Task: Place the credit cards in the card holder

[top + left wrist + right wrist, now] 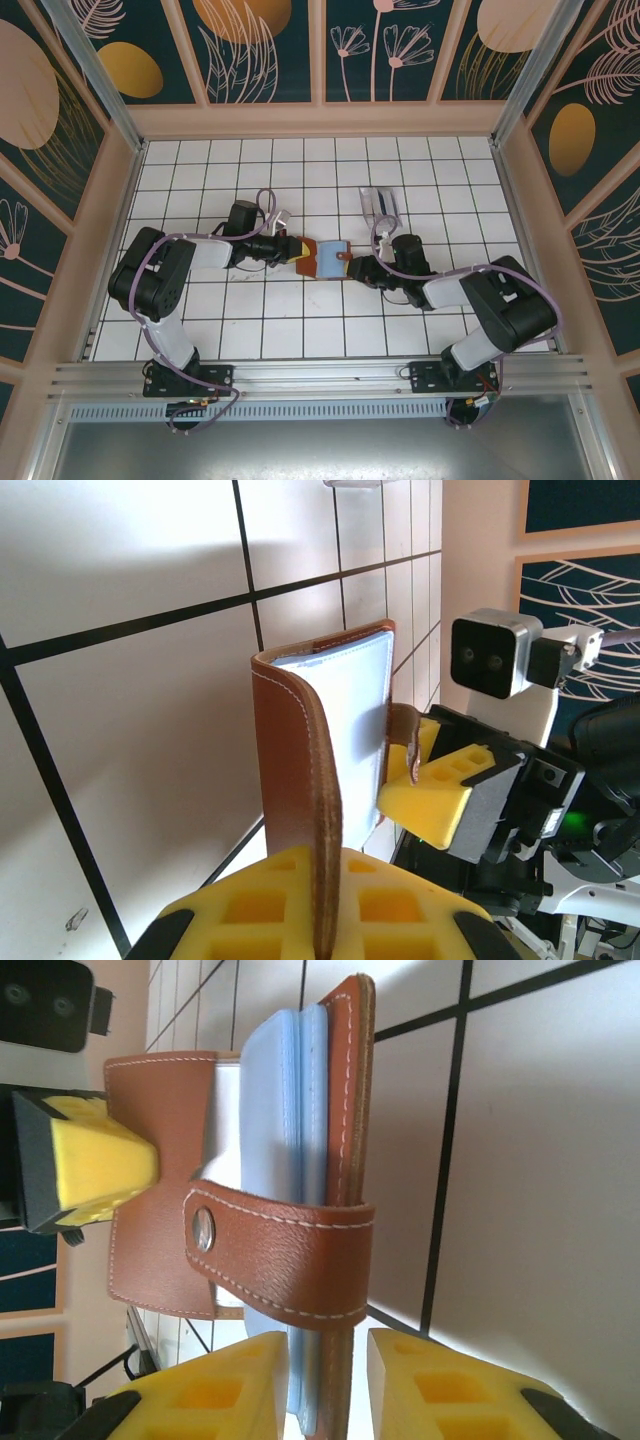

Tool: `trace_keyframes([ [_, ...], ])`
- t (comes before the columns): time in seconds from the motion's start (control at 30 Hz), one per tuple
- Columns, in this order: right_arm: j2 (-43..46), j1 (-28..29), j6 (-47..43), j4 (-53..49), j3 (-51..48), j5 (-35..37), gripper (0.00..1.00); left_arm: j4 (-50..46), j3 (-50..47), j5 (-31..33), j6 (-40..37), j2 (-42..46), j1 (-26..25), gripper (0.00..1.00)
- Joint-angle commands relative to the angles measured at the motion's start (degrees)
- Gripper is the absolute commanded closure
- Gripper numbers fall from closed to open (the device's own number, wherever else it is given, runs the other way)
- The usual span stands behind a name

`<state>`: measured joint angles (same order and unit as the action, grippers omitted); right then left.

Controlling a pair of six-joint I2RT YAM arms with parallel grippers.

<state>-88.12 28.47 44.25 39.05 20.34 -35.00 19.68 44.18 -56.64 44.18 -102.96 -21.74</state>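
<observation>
The reddish-brown card holder (pixel 322 257) is held open above the table's middle, its pale blue pockets facing up, between both arms. My left gripper (pixel 292 248) is shut on its brown leather flap (pixel 300 740), which stands pinched between the yellow pads (pixel 400 900). My right gripper (pixel 352 264) is open and straddles the opposite edge of the card holder (pixel 280 1250), below the closing tab (pixel 290 1260); a gap shows beside its right fingertip (pixel 440 1380). The credit cards (pixel 380 205), pale silver-grey, lie flat on the tiles behind the right gripper, apart from both.
White tiled floor (pixel 260 330) with dark grid lines, fenced by tan walls (pixel 110 220). The right arm's wrist camera (pixel 490 655) sits close in front of the left gripper. A rail (pixel 320 372) runs along the near edge.
</observation>
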Motion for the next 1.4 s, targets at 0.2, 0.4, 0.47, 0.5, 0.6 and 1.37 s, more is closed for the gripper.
trace_keyframes([
  [0.2, -2.14, 0.18, -0.67, 2.70, 2.12, -2.00, 0.74, 0.31, 0.91, -2.60, -1.11, -0.17, 0.03, 1.00],
  [0.4, -2.99, 0.36, -0.92, 2.70, 2.52, -2.00, 0.74, 0.49, 1.07, -2.68, -0.93, -0.22, 0.03, 1.00],
  [0.47, -3.17, 0.45, -0.91, 2.79, 2.51, -1.82, 0.74, 0.46, 1.03, -2.68, -0.94, -0.10, 0.03, 1.00],
  [0.5, -3.15, 0.49, -0.79, 2.75, 2.44, -1.61, 0.75, 0.52, 0.96, -2.76, -0.93, -0.14, 0.02, 1.00],
  [0.6, -2.06, 0.54, -0.65, 2.71, 1.61, -0.33, 0.75, 0.36, 0.63, -2.51, -1.07, 0.06, 0.03, 1.00],
  [1.37, 1.16, 0.45, -1.01, 2.35, -0.82, 1.55, 0.70, 0.57, 0.72, -1.89, -0.85, 0.15, 0.03, 1.00],
])
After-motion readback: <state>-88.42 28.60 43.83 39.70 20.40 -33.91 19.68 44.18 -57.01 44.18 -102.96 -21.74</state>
